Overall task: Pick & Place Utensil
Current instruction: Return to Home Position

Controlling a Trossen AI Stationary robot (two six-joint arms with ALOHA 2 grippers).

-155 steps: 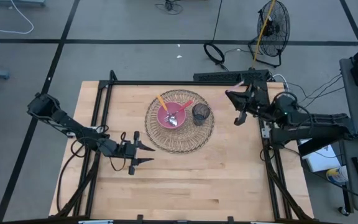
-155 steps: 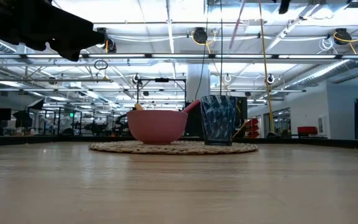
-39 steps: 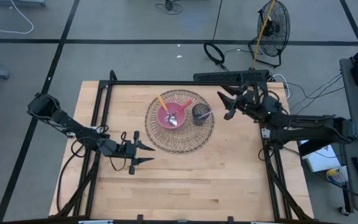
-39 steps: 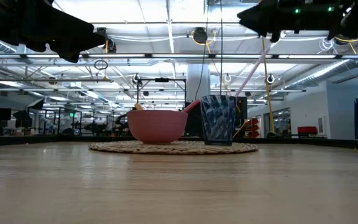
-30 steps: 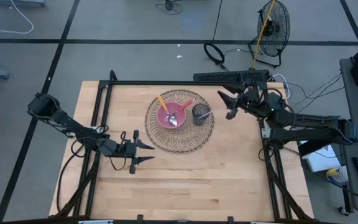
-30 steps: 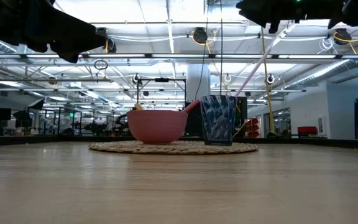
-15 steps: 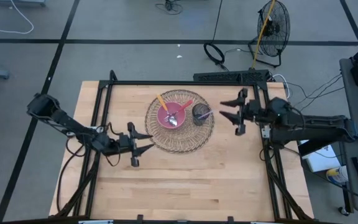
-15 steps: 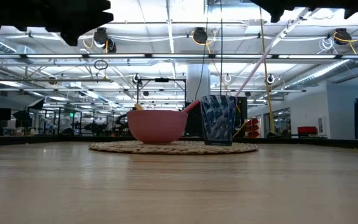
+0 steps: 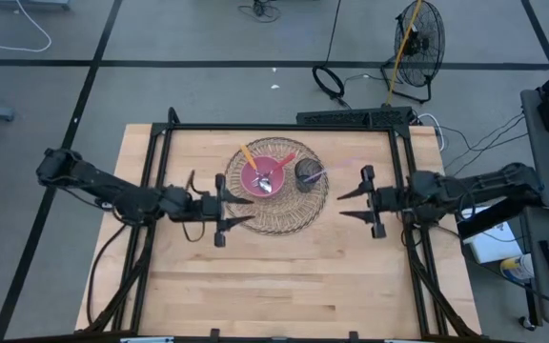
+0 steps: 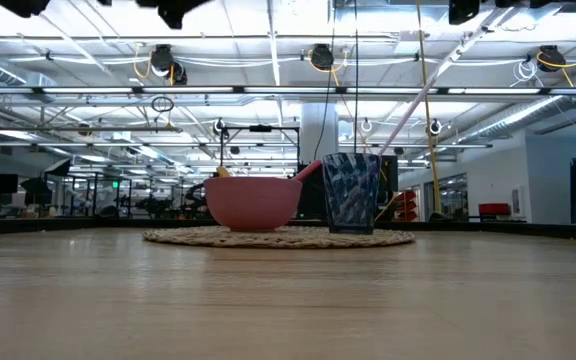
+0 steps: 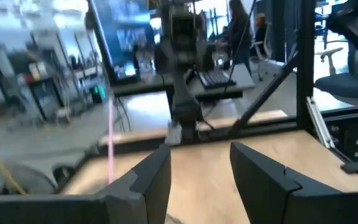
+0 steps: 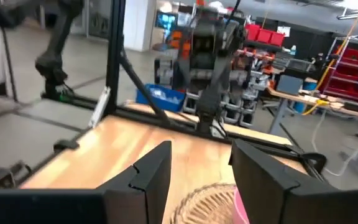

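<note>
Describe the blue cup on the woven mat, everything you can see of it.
The blue cup is a translucent, plastic-looking tumbler with rippled walls. It stands upright on the woven mat, beside the pink bowl with a gap between them. A pink straw stands in it, leaning out over its rim away from the bowl. The left tool and right tool, both open, are clear of it.

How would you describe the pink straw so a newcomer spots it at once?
Find the round woven mat on the wooden table. On it, right of the pink bowl, stands the blue cup. The pink straw leans out of that cup, long and thin, unlike the utensils in the bowl.
</note>
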